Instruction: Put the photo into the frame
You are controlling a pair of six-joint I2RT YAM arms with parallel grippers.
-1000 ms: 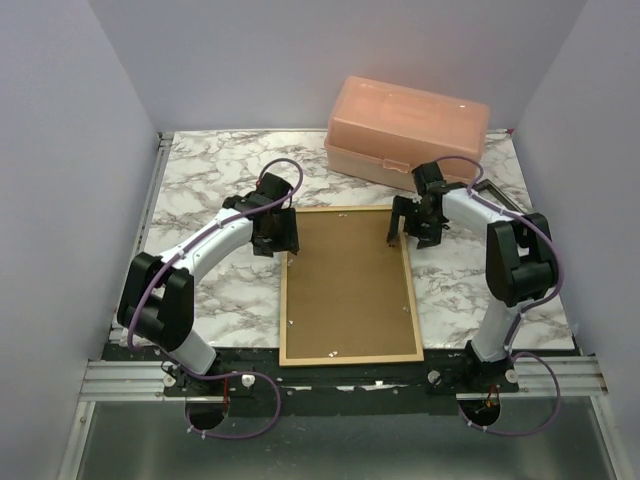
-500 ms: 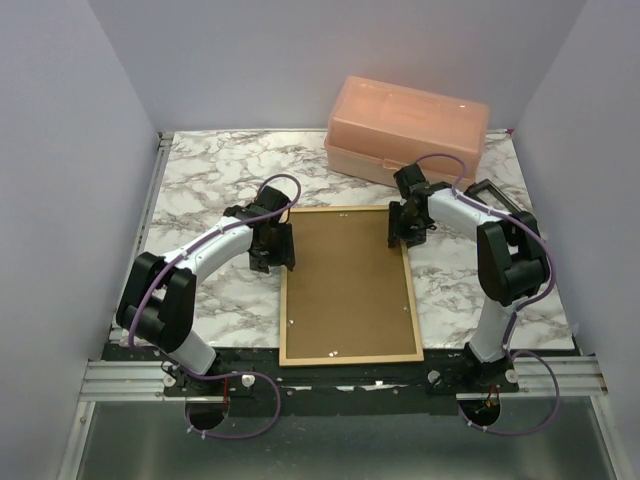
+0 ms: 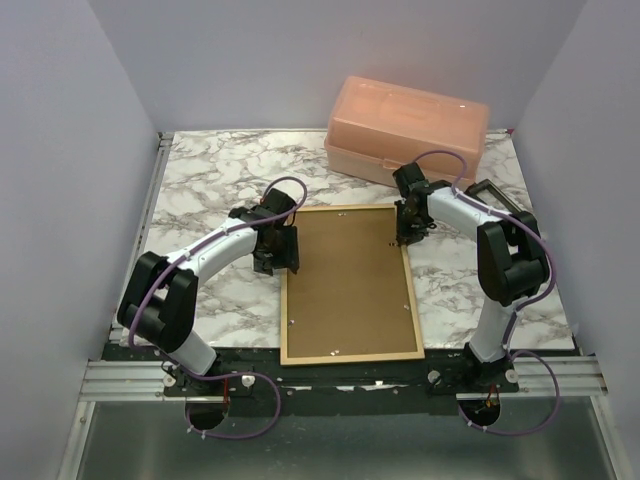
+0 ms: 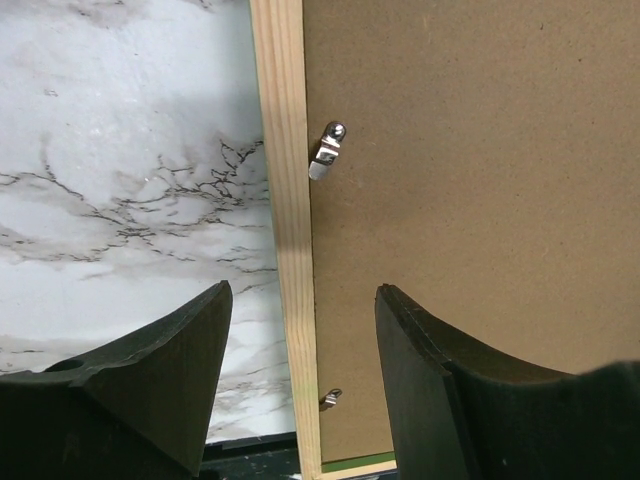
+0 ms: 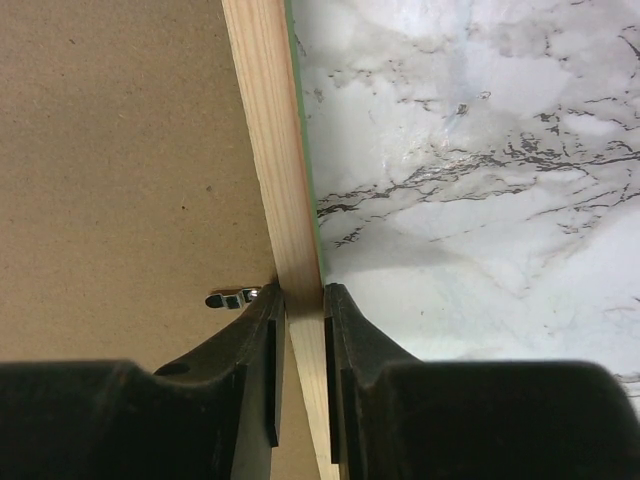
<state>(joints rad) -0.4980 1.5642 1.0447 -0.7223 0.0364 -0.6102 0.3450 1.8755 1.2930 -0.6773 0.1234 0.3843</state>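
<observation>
1. Top view: the frame (image 3: pixel 350 357) lies face down mid-surface (image 3: pixel 210 180), by the near edge. Its long axis runs near to far, and the backing panel (image 3: pixel 345 285) sits in it. You cannot see the photo anywhere. The left gripper (image 3: pixel 280 250) is at the frame's left rail and the right gripper (image 3: pixel 408 228) at its right rail, both toward the far end. Both arms reach forward and bend inward, about equally near.
2. Left wrist view: your fingers (image 4: pixel 160 380) are spread and straddle the pale rail without touching it. A clip (image 4: pixel 328 148) lies just ahead.
3. Right wrist view: your fingers (image 5: pixel 245 380) are pressed onto the rail, pinching it, with a second clip (image 5: pixel 232 298) beside the inner one. Any lift likely turns on this grip.
</observation>
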